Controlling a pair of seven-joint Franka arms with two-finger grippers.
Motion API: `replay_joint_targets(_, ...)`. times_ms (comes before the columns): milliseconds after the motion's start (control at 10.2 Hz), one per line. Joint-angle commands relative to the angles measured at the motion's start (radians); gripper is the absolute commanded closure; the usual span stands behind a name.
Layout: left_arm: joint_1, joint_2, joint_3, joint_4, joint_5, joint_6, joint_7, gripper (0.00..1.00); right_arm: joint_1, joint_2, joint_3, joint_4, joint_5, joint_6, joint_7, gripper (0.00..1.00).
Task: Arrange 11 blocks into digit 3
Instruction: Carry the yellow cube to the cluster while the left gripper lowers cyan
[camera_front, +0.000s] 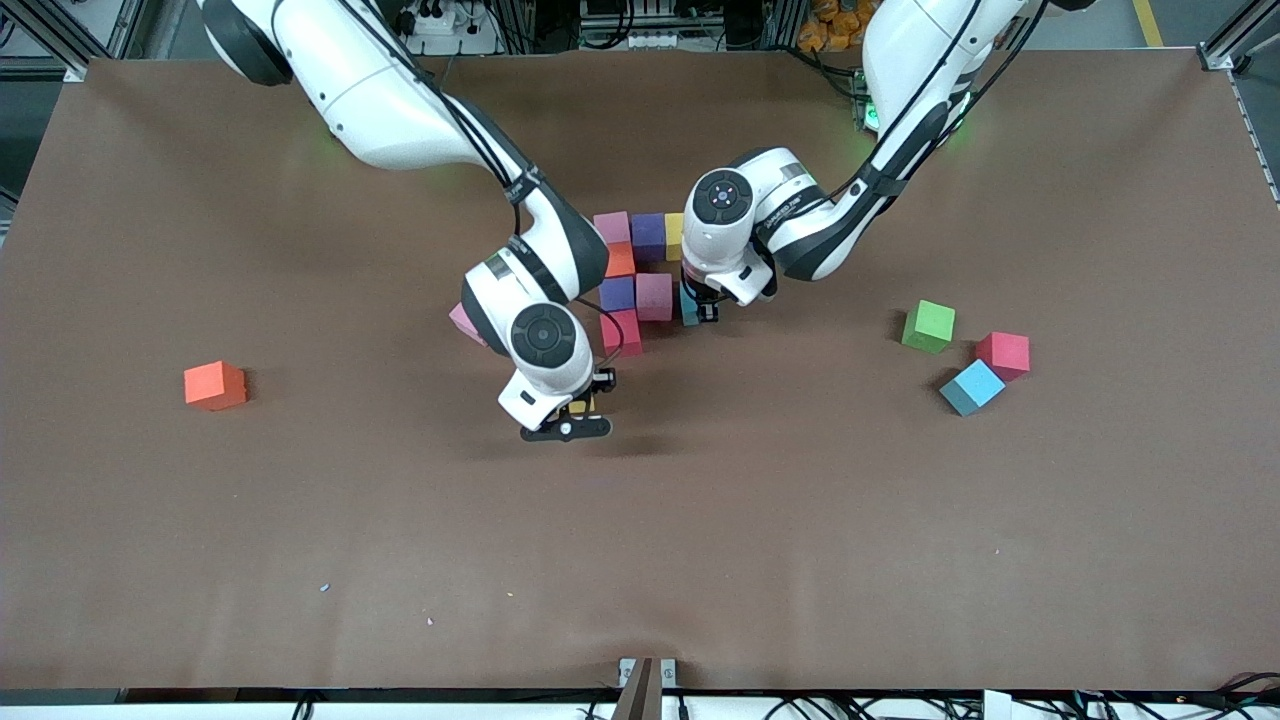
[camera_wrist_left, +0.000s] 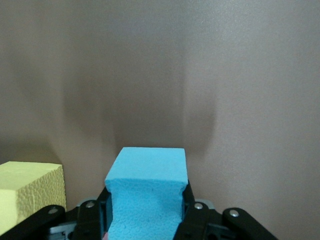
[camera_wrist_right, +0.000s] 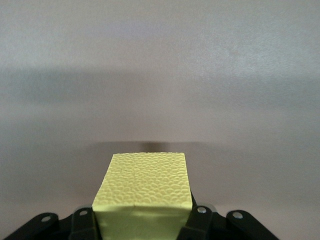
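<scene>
We see left gripper (camera_wrist_left: 145, 220) jaws clamping light blue block (camera_wrist_left: 147, 192); right gripper (camera_wrist_right: 142, 225) jaws clamping yellow block (camera_wrist_right: 145, 192) over desk (camera_front: 700, 550).

Fourteen blocks (camera_front: 928, 326) (two purple), two arms (camera_front: 400, 110)

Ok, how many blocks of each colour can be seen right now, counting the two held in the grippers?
Pink blocks: 3
Purple blocks: 2
Yellow blocks: 2
Orange blocks: 2
Red blocks: 2
Light blue blocks: 2
Green blocks: 1
Total: 14
</scene>
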Motion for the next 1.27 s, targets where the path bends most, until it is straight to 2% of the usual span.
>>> replay_joint_targets(0,0.012,-0.024,-0.01,-0.036,0.018,0.021,-0.007,1.0,0.014,0.07,0.006,0.108,0.091,-0.017,0.056,1.0)
replay_joint_targets(490,0.011,-0.013,-0.01,-0.035,0.018,0.061,-0.007,1.0,0.049,0.129,0.007,0.166,0.099,-0.009,0.065,1.0)
replay_joint_targets(1176,0.009,0.002,-0.008,-0.028,0.018,0.088,-0.007,1.0,0.082,0.128,0.006,0.154,0.125,-0.01,0.074,0.99)
